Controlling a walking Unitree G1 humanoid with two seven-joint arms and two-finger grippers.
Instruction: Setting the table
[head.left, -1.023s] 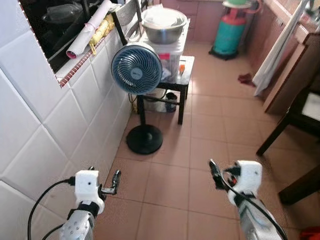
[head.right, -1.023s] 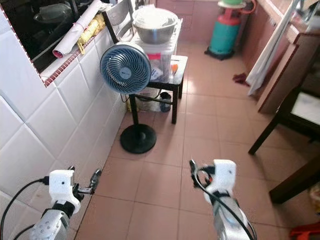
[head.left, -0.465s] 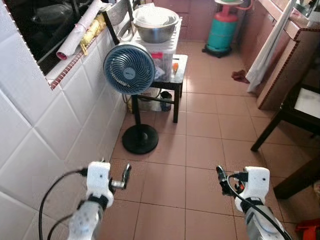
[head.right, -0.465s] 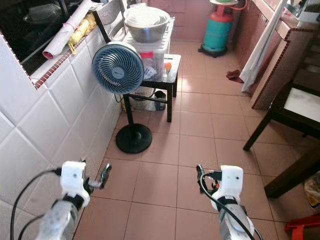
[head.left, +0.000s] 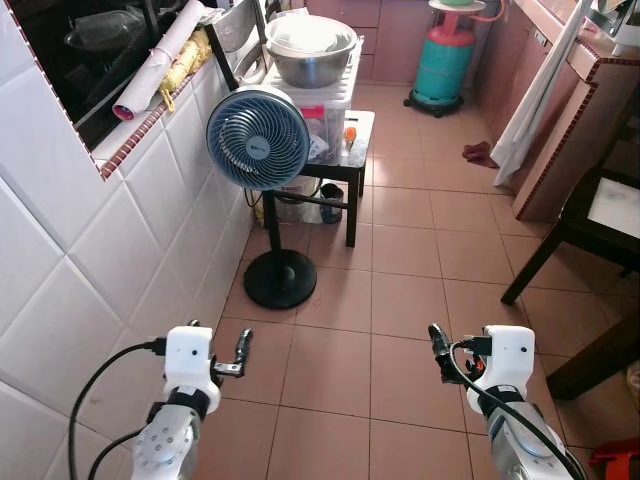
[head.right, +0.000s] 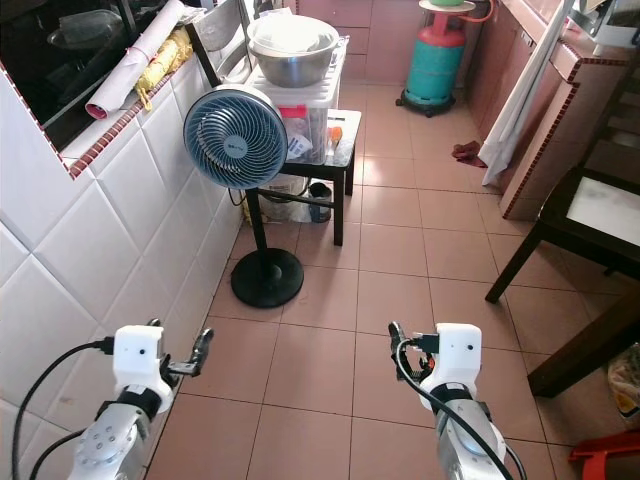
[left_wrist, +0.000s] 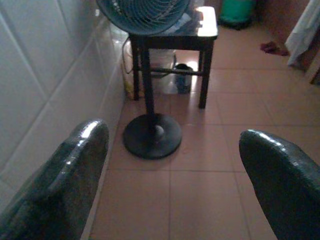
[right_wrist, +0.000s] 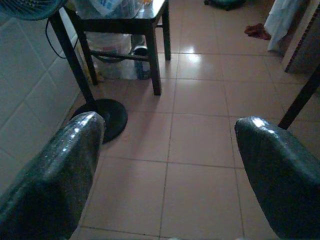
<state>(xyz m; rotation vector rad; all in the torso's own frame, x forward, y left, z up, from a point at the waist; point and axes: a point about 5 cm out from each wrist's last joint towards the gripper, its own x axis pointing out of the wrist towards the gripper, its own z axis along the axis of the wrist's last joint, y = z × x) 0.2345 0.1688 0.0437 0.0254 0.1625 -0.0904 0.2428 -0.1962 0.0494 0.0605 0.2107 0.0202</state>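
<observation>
Over a floor (head.left: 400, 300) of reddish-brown tiles, both arms reach forward at about the same height, neither touching anything. On the robot's left, close to the white tiled wall (head.left: 90, 270), the left gripper (left_wrist: 172, 165) has its two black fingers (left_wrist: 65, 175) spread wide with nothing between them; through the gap its wrist view looks onto the round black base of a standing fan (head.left: 258, 137). The right gripper (right_wrist: 167, 170) is likewise released, its fingers (right_wrist: 280, 170) well apart and holding nothing, with bare floor tiles showing between them. The fan stands against the wall ahead of the left arm, its blue-grey grille facing the robot. Just behind the fan a small dark chair carries a clear plastic box (head.left: 330, 125), and on that box sits a large metal bowl (head.left: 311, 50) with a second bowl nested in it. Along the wall's brick-trimmed ledge (head.left: 140, 125) at the upper left lie a rolled white sheet (head.left: 165, 60) and a yellow bundle (head.left: 187, 62) beside it. At the far end of the room a green gas cylinder (head.left: 445, 55) stands on the floor, and a dark red rag (head.left: 480, 152) lies near a hanging white cloth (head.left: 545, 90). Along the right edge of the head views dark wooden legs of a chair (head.left: 600, 215) stand on the tiles; no tableware can be made out on what shows of it.
</observation>
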